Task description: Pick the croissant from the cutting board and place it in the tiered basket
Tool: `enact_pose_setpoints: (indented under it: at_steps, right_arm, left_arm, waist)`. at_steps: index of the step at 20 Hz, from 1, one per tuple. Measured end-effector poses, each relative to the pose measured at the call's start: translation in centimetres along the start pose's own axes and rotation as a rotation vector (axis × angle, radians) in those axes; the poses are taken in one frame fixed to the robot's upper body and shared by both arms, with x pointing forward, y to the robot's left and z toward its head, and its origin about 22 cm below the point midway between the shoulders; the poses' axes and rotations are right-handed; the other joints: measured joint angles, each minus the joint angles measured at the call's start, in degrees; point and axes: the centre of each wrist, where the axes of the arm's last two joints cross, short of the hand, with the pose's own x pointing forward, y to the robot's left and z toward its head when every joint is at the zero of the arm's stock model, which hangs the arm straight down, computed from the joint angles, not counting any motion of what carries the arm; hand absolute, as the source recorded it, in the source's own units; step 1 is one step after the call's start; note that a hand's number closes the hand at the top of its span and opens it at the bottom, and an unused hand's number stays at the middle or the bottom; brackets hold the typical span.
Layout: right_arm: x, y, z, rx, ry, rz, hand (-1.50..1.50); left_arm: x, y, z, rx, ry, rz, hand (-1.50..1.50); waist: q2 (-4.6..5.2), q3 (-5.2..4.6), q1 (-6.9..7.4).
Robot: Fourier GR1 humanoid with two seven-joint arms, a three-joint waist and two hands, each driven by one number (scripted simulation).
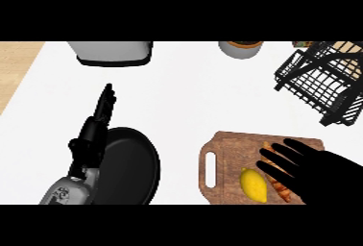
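The croissant (278, 181), a long golden-brown ridged pastry, lay on the brown wooden cutting board (225, 144) at the near right, beside a yellow lemon (254, 185). The right hand (312, 166) hovered over it, fingers straight, grasping nothing. The left hand (96, 129) rested released, fingers up, beside a black frying pan (131, 166). Light, flaky and easily crushed, the croissant would best be taken across its middle. The black wire tiered basket (322, 77) stood at the tabletop's (191, 91) far right.

croissant (278, 178) half hidden under right robot hand (322, 174)
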Motion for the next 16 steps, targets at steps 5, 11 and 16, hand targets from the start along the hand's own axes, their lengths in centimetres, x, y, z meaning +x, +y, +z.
enact_pose_setpoints:
  at_steps: [5, 11, 16]
  right_arm:
    - [0.6, 0.6, -0.4, 0.010, -0.018, 0.060, -1.50]
    - [0.9, 1.7, -1.4, -0.001, -0.038, 0.145, -1.50]
    - [-0.4, 2.8, -2.5, -0.036, 0.010, 0.157, -1.50]
  left_arm:
    - [0.4, 0.0, -0.3, 0.004, -0.008, -0.001, 0.00]
    - [0.1, 0.7, -0.7, 0.001, -0.007, 0.008, 0.00]
    - [0.1, 0.4, 0.0, 0.003, -0.005, 0.002, 0.00]
  waist:
    - [0.00, 0.01, -0.04]
    - [0.01, 0.01, -0.02]
    - [-0.01, 0.00, -0.04]
